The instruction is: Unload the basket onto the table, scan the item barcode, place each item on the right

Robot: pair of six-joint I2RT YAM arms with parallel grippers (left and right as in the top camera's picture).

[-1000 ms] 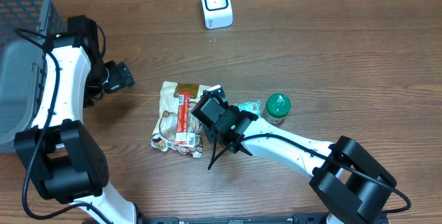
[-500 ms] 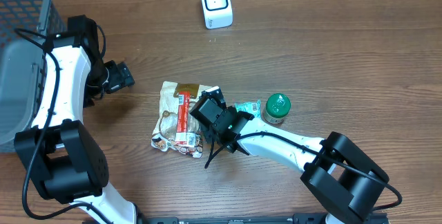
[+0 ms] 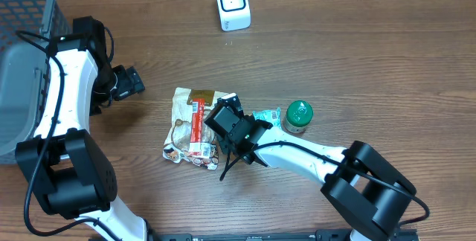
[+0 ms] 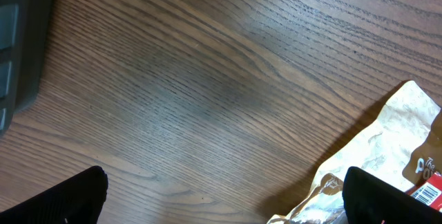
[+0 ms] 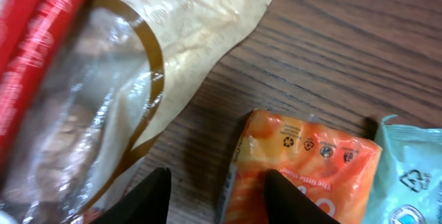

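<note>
The right gripper point(image 5: 219, 198) has edged toward the snack bag point(image 5: 197, 37), half-open astride the orange packet point(image 5: 307, 156); pickup for scanning seems near.

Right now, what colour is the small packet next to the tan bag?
The small packet is orange, clearest in the right wrist view.

Shop-checkout setup: scanner point(image 3: 232, 4), mesh basket point(image 3: 26, 7), packaged snacks point(image 3: 187, 126)

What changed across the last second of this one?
The right arm's elbow swung slightly left and the right gripper edged left above the orange packet; nothing was grasped or released. The left arm, scanner, green-capped bottle and snack bag stayed put.
</note>
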